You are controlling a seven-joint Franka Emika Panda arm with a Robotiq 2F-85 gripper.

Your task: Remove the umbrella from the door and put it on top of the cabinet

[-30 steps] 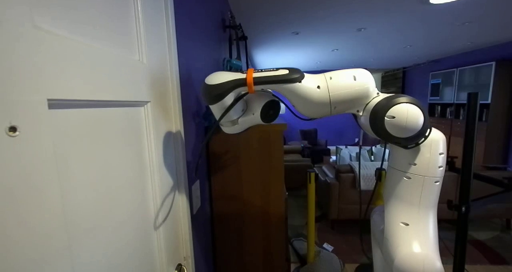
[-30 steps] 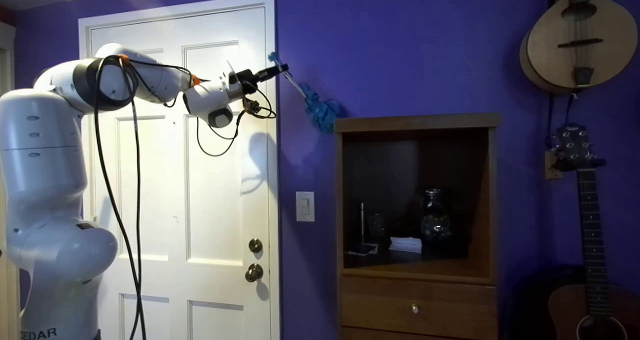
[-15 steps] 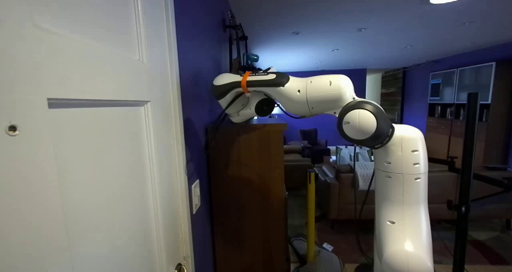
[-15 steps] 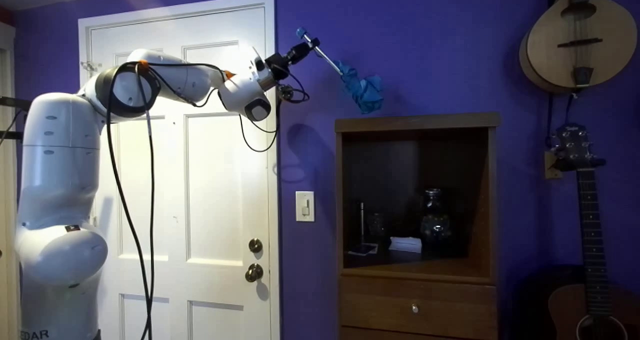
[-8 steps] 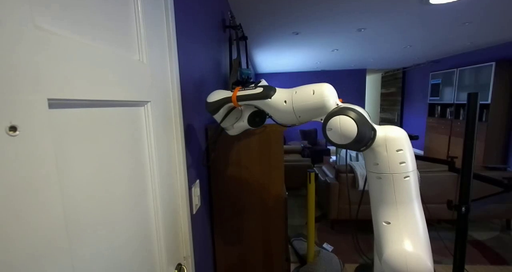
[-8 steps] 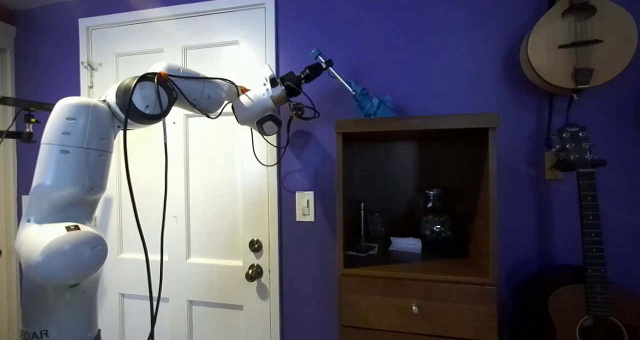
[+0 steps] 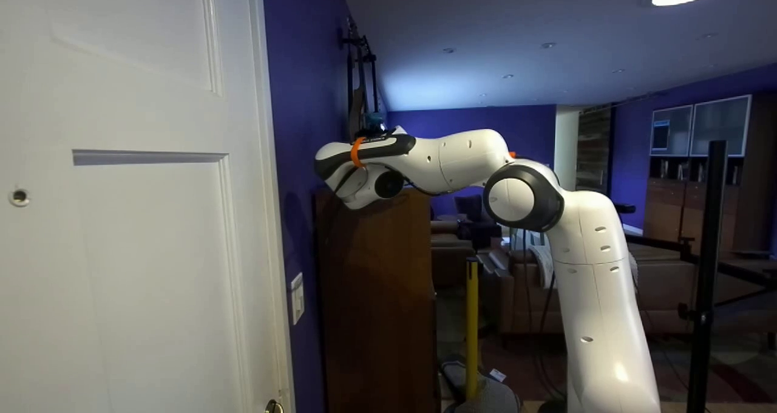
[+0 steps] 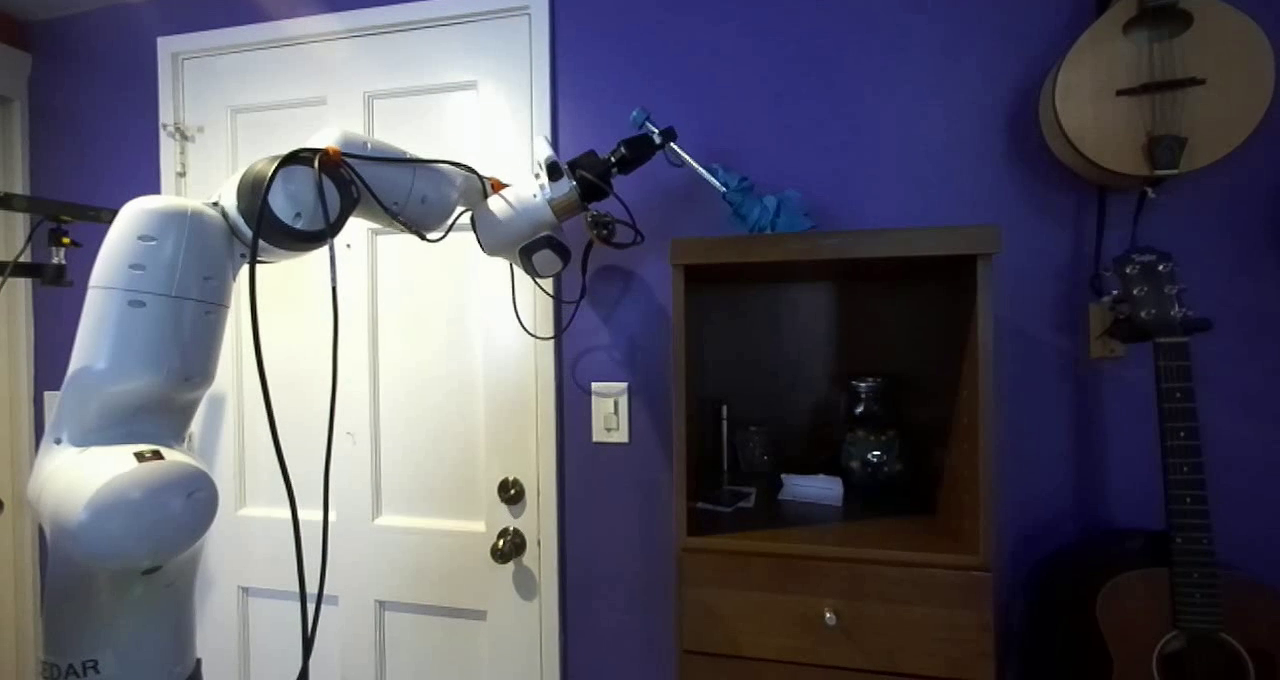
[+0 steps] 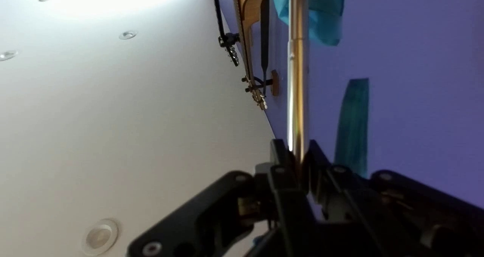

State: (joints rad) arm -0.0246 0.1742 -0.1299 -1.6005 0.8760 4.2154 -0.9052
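Observation:
The umbrella (image 8: 768,210) is folded, with a teal-blue canopy, a silver shaft and a small blue end. In an exterior view it slants down to the right, its canopy at the top edge of the brown wooden cabinet (image 8: 835,246); I cannot tell whether it touches. My gripper (image 8: 664,138) is shut on the shaft, above and left of the cabinet. In the wrist view the gripper (image 9: 297,147) has the shaft (image 9: 298,90) between its fingertips. The white door (image 8: 430,360) is behind the arm. The cabinet's side (image 7: 376,291) also shows, partly behind the arm.
The purple wall (image 8: 850,90) is behind the cabinet. A mandolin-like instrument (image 8: 1155,90) and a guitar (image 8: 1185,460) are to its right. Black cables (image 8: 265,400) hang from the arm. A yellow post (image 7: 472,328) and a black stand (image 7: 707,279) stand in the room.
The arm has moved right, from the door toward the cabinet. The umbrella was lifted from beside the cabinet's left edge, carried right, then lowered to the cabinet's top edge. The gripper stayed shut on it.

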